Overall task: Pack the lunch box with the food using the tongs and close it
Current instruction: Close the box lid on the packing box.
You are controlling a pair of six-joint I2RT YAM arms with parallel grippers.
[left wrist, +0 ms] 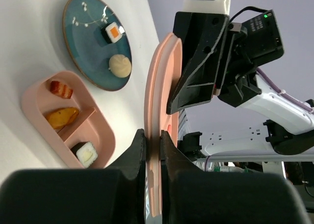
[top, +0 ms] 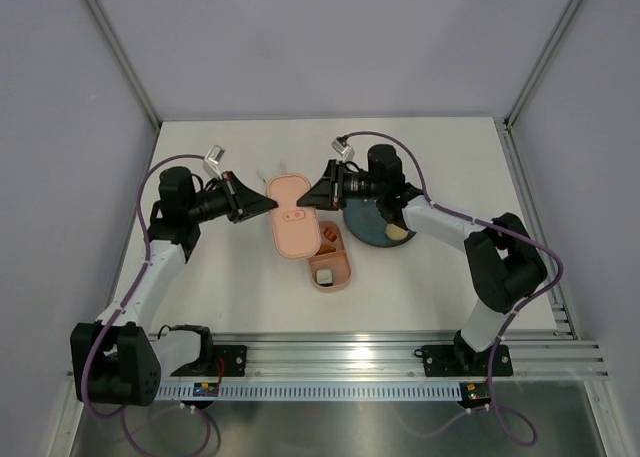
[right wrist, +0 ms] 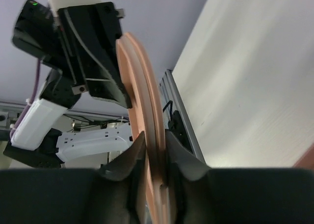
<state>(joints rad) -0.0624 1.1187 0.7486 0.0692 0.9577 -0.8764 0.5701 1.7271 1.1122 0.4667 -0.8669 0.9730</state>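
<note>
The pink lid hangs over the table, held by my left gripper. My left gripper is shut on its left edge and my right gripper is opening at its right edge. Both wrist views show the lid edge-on between the jaws. The open lunch box sits below and to the right of the lid. It holds a sausage bit, an orange piece and a white cube. Thin pale tips beyond the lid's far end look like the tongs.
A dark teal plate lies right of the box, under my right arm. On the plate are a white cube with an orange top and a round beige disc. Cage walls bound the table at the left, right and back.
</note>
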